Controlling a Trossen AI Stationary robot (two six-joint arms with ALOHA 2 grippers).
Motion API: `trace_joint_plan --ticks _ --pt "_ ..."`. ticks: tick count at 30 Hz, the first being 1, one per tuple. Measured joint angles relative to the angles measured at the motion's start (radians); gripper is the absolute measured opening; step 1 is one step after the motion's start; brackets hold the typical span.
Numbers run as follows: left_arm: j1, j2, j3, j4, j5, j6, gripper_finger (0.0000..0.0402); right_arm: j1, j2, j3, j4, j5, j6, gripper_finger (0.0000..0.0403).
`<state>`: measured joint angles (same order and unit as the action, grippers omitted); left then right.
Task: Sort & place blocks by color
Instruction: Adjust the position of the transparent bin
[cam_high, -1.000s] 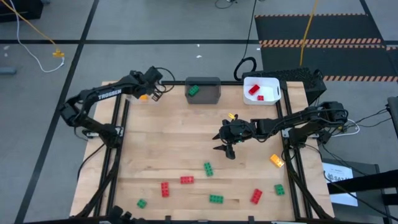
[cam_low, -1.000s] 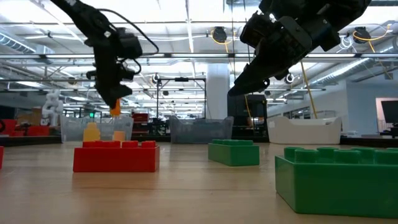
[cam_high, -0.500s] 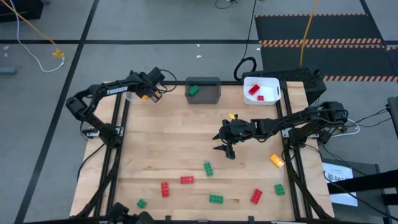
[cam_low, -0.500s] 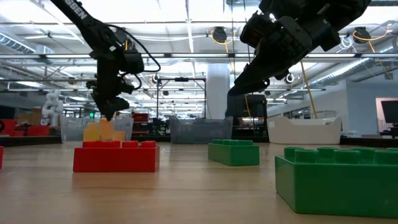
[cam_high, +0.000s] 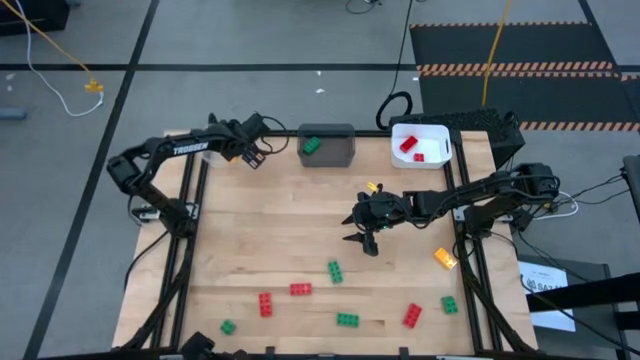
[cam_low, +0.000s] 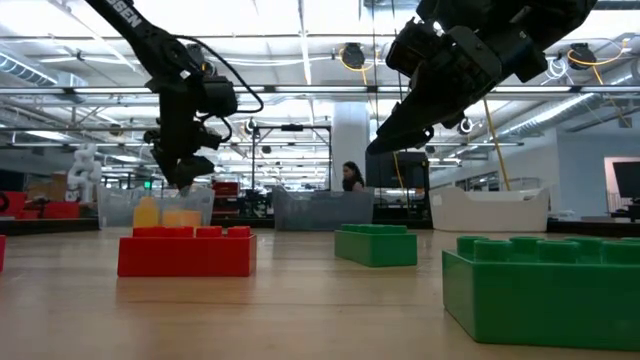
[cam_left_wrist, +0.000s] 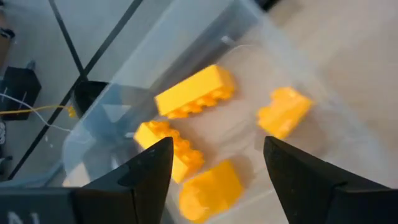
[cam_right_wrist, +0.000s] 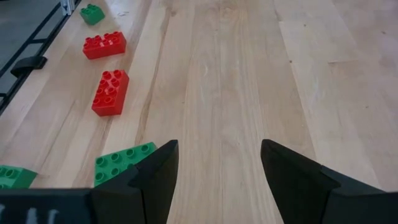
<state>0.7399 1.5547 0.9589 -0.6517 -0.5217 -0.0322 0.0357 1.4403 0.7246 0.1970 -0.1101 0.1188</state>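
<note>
My left gripper (cam_left_wrist: 217, 146) stands open, slanting down over the clear bin (cam_left_wrist: 186, 37) at the table's far left corner. Several yellow blocks (cam_left_wrist: 196, 90) lie in that bin and nothing is between the fingers. The low view shows the same gripper (cam_low: 183, 178) just above the bin (cam_low: 155, 205). My right gripper (cam_high: 360, 240) hangs open above the middle of the table, holding nothing. Red blocks (cam_right_wrist: 111, 92) and green blocks (cam_right_wrist: 124, 162) lie flat on the wood ahead of it.
A dark grey bin (cam_high: 326, 145) holds a green block, and a white bin (cam_high: 420, 145) holds red ones, both at the far edge. Loose red, green and yellow blocks lie along the near half (cam_high: 347, 320) and at the right (cam_high: 444, 258). A person shows far behind the table (cam_low: 352, 178).
My left gripper has sunk toward the clear bin and opened, letting go of the orange block it held. That block has dropped into the bin among the other yellow ones. My right gripper has kept still.
</note>
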Motion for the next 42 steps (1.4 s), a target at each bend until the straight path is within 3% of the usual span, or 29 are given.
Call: trace_joint_plan --ticks 11,19,23,31,35,42 --pt "-0.214 -0.089 0.0 -0.003 0.073 -0.035 0.0189 -0.001 0.0 0.0 -0.016 0.001 -0.002 0.0222" --pt "-0.315 -0.269 0.028 -0.004 -0.017 -0.076 0.0155 -0.001 0.0 0.0 -0.012 0.002 -0.001 0.0222" --pt "-0.362 -0.327 0.03 -0.002 0.071 -0.156 0.0152 -0.001 0.0 0.0 -0.013 0.003 0.0 0.0222" --pt "-0.407 -0.249 -0.071 0.058 0.256 -0.195 0.0152 -0.001 0.0 0.0 -0.008 0.001 0.035 0.0222" --pt "-0.366 -0.163 -0.136 0.142 0.26 -0.173 0.0152 -0.001 0.0 0.0 -0.006 0.002 0.037 0.0222" --pt "-0.231 -0.051 -0.182 0.14 0.237 -0.136 0.0152 -0.001 0.0 0.0 -0.006 0.001 0.021 0.0222"
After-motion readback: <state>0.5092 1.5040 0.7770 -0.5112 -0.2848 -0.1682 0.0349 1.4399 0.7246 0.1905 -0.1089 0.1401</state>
